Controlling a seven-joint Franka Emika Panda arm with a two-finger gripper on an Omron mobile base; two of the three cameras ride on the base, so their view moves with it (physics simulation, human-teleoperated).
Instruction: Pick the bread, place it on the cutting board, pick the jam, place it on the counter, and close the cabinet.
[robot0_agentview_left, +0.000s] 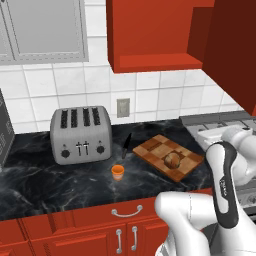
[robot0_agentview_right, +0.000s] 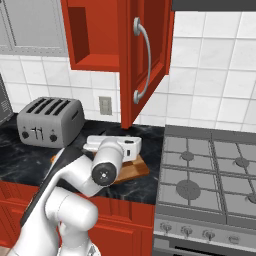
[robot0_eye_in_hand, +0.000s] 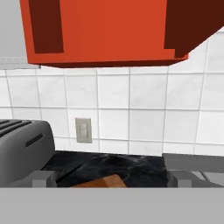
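Observation:
The bread (robot0_agentview_left: 172, 160), a small round brown loaf, lies on the checkered cutting board (robot0_agentview_left: 161, 150). The tiny orange jam (robot0_agentview_left: 117, 171) stands on the black marble counter (robot0_agentview_left: 50, 180), left of the board and in front of the toaster. The red cabinet (robot0_agentview_left: 150, 35) is open, and its door (robot0_agentview_right: 147, 55) swings out toward me with the silver handle (robot0_agentview_right: 142, 60) facing right. My gripper (robot0_eye_in_hand: 109, 179) is open with nothing between its fingertips (robot0_eye_in_hand: 41, 177). It hovers low over the board's corner (robot0_eye_in_hand: 103, 181) and faces the tiled wall under the cabinet.
A silver four-slot toaster (robot0_agentview_left: 80, 134) stands at the back left of the counter. To the right is a grey gas stove (robot0_agentview_right: 210, 170). A wall outlet (robot0_agentview_left: 123, 107) sits behind the board. A grey glass-fronted cabinet (robot0_agentview_left: 45, 30) hangs at the upper left.

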